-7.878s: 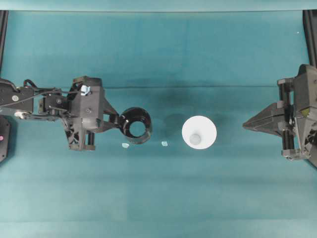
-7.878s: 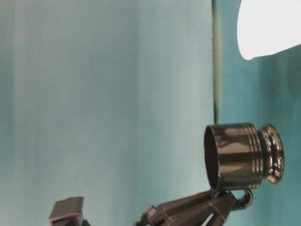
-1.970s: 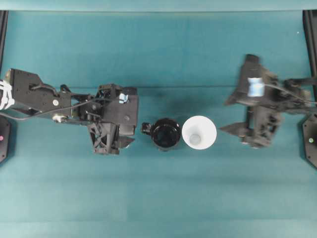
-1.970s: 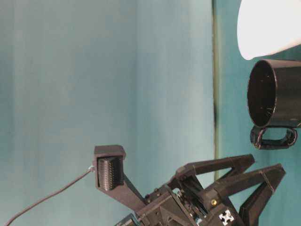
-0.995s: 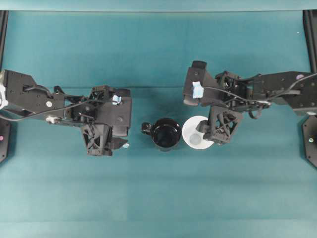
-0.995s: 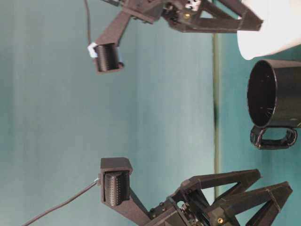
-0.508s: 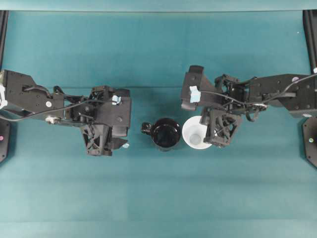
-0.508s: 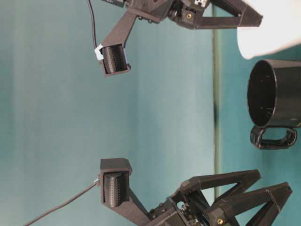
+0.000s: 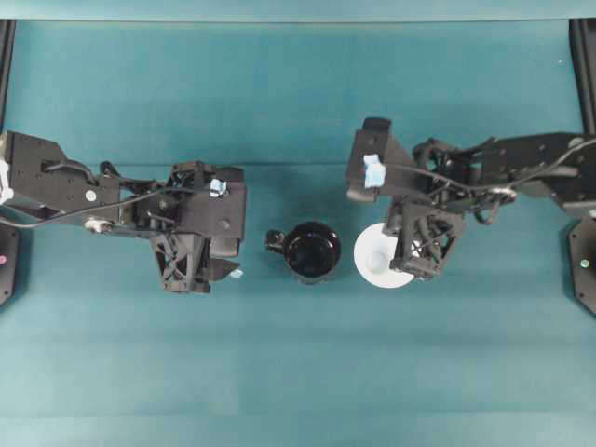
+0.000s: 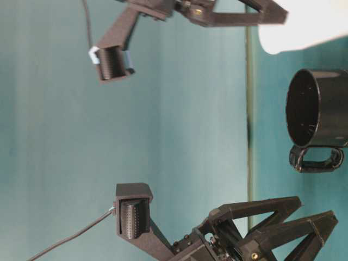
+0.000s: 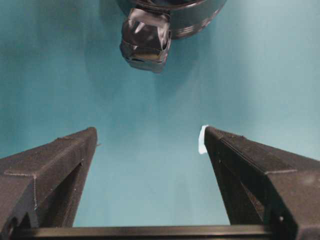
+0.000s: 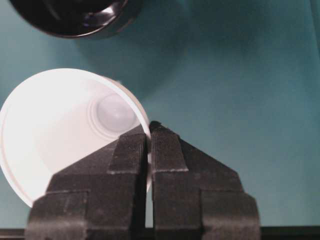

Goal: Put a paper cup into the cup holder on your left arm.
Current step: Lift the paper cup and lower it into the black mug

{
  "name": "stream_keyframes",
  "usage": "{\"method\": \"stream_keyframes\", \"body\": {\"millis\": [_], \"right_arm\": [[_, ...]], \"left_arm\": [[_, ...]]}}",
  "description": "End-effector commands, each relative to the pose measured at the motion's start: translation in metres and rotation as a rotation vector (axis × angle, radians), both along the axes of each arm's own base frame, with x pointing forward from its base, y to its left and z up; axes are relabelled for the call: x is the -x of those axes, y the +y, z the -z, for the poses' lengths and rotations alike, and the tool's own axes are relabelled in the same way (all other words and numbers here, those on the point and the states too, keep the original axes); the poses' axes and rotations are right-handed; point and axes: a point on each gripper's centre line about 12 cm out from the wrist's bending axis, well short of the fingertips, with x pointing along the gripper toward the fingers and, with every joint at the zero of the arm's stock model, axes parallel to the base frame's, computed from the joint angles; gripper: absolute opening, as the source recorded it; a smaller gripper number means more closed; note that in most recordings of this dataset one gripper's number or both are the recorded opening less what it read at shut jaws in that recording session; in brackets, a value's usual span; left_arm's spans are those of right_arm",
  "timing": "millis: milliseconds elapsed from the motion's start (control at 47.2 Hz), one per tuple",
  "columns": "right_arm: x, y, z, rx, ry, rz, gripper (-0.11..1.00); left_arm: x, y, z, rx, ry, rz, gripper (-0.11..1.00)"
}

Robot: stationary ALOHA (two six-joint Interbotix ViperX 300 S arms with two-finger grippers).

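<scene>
My right gripper [image 12: 149, 131] pinches the wall of the paper cup [image 12: 55, 135], one finger inside the rim; the white cone tips, its greyish base showing. Just beyond stands the glossy black cup holder [image 9: 313, 251], mid-worktop, clear cloth all round. My left gripper [image 11: 150, 137] gapes wide, empty, facing its handle. Teal cloth [image 9: 298, 372] runs to every edge

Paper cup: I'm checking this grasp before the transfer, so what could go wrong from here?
The right gripper pinches only the thin rim wall of the cup, which looks tilted; it could swing, crease or slip. The cup holder stands loose on the table, not held by the open left gripper, so a nudge might shift it.
</scene>
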Motion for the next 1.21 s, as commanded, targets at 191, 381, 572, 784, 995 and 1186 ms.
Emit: {"method": "stream_keyframes", "body": {"millis": [191, 381, 572, 784, 995, 1186], "right_arm": [[-0.017, -0.005, -0.074, -0.044, -0.142, 0.044, -0.01], [-0.034, -0.008, -0.095, -0.039, -0.175, 0.039, -0.01], [-0.052, -0.011, -0.098, -0.034, -0.201, 0.037, -0.01], [-0.062, -0.015, -0.092, -0.02, -0.207, 0.038, -0.01], [-0.066, -0.016, -0.073, -0.014, -0.206, 0.043, -0.01], [-0.068, -0.014, -0.038, -0.018, -0.155, 0.043, -0.01]], "left_arm": [[-0.002, -0.001, -0.007, 0.001, -0.026, -0.001, 0.94], [-0.001, -0.001, -0.007, 0.001, -0.025, -0.001, 0.94], [0.003, -0.001, -0.007, 0.002, -0.023, -0.002, 0.94], [0.004, -0.001, -0.01, 0.002, -0.032, -0.002, 0.94], [0.004, -0.001, -0.011, 0.002, -0.035, -0.002, 0.94], [0.003, -0.001, -0.011, 0.002, -0.037, -0.002, 0.94]]}}
